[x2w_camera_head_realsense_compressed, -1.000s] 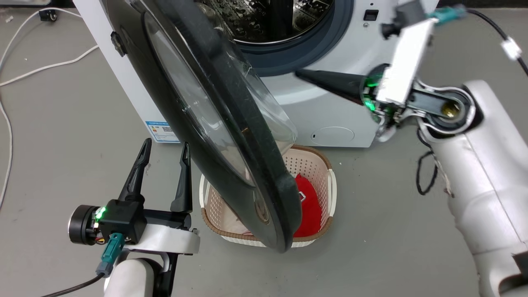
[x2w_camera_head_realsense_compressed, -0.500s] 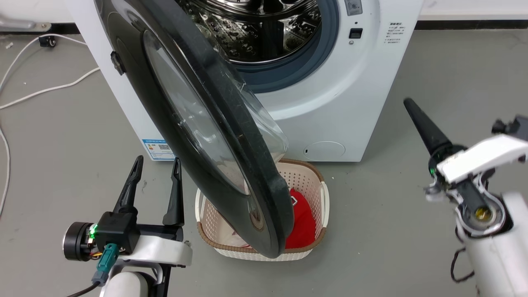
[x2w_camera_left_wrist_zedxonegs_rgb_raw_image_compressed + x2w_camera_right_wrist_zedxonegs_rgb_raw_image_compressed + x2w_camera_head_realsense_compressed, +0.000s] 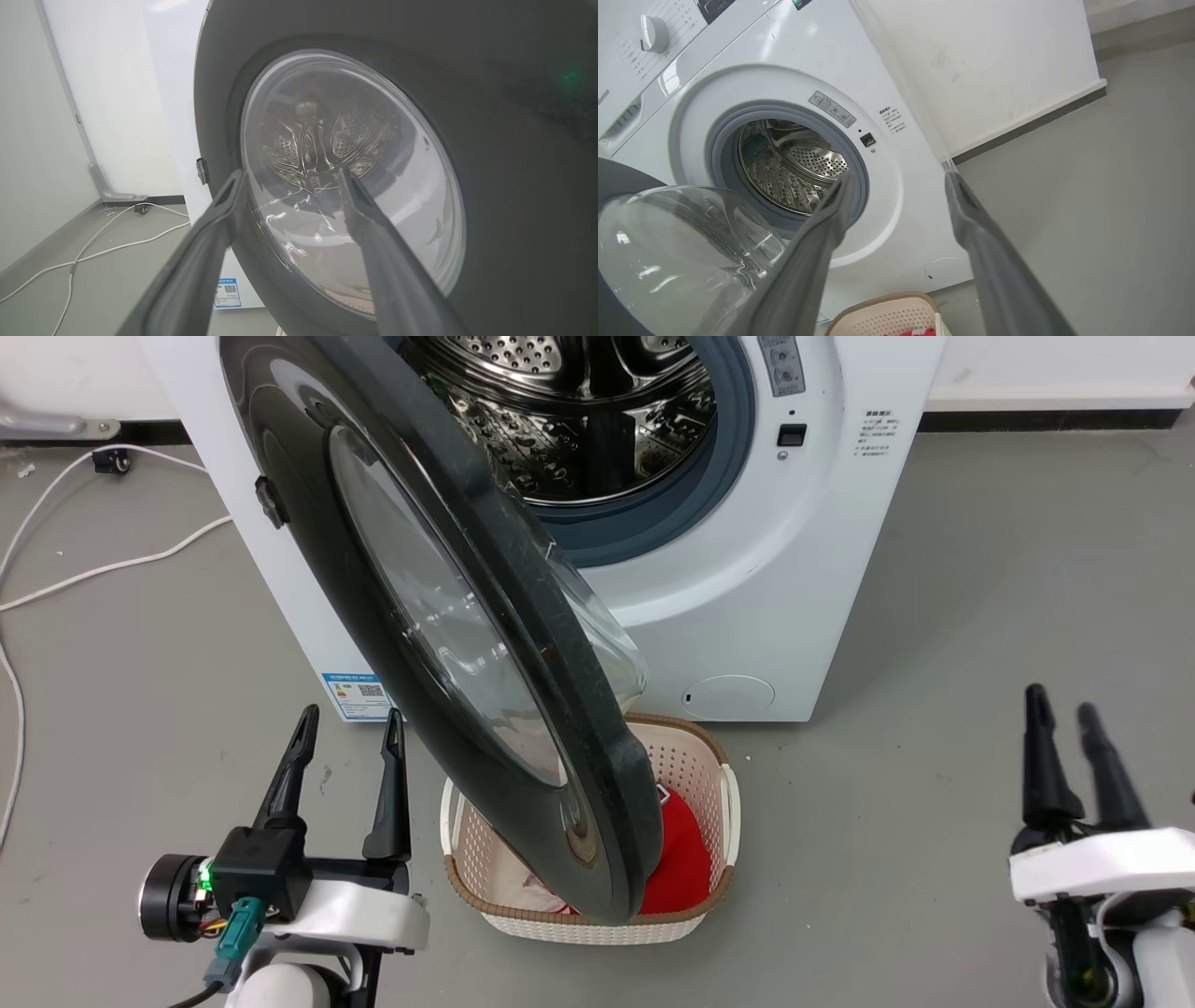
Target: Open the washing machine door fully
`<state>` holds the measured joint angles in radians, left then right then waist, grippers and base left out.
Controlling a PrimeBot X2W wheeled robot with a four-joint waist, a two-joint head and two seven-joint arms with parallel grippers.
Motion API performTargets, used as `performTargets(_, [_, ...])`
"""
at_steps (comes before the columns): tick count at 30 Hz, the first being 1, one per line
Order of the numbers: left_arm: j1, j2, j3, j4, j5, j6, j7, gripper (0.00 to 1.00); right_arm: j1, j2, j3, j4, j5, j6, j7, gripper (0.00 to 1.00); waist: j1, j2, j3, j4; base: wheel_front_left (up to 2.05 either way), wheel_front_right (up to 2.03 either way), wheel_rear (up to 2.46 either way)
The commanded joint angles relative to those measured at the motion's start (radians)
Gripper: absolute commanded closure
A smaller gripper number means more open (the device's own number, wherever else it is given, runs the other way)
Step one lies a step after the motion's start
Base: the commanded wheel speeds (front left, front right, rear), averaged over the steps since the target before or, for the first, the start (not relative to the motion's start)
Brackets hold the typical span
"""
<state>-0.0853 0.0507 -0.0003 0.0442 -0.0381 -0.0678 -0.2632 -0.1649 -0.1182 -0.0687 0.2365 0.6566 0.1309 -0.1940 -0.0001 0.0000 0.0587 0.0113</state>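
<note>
Both spread, left tool (image 3: 352, 713), right tool (image 3: 1060, 700), washing machine door (image 3: 411, 588) open, bowl (image 3: 611, 649) bulging right

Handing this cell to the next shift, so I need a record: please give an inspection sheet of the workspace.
Surface: grey floor.
Job's things: washing machine door swung out from the washing machine, drum exposed.
Clutter: cream basket holding a red garment, before the machine, partly behind the door.
Grippers: left gripper open, empty, beside the door's outer face; right gripper open, empty, apart from the machine.
Cables: white cable on the floor left of the machine.
Surroundings: white wall, dark baseboard.
</note>
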Motion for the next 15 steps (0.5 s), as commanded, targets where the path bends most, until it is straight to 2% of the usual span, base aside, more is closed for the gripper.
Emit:
performTargets(1, [0.014,0.0,0.0,0.002,0.0,-0.001,-0.002,0.0,0.024,0.004,-0.034,-0.035,-0.115,0.0,-0.02,0.0,0.0001,0.0,-0.003,0.0,0.0,0.0,0.0])
performTargets(4, [0.014,0.0,0.0,0.0,-0.001,-0.003,-0.002,0.0,0.048,0.037,-0.081,-0.119,-0.293,0.0,-0.035,0.0,0.0001,0.0,-0.005,0.001,0.0,0.0,0.0])
performTargets(5, [0.014,0.0,0.0,0.0,-0.001,-0.003,-0.002,0.0,0.048,0.037,-0.081,-0.119,-0.293,0.0,-0.035,0.0,0.0001,0.0,-0.005,0.001,0.0,0.0,0.0])
performTargets(10, [0.015,-0.001,0.002,-0.002,0.004,-0.009,-0.002,0.0,0.075,0.059,-0.092,-0.26,-0.541,0.0,-0.04,0.0,0.0001,0.0,-0.004,-0.002,0.0,0.0,0.0])
performTargets(15, [0.016,0.0,0.006,-0.003,0.011,-0.011,-0.002,0.0,0.119,0.068,-0.059,-0.349,-0.676,0.0,-0.03,0.0,0.0001,0.0,-0.01,-0.002,0.0,0.0,0.0])
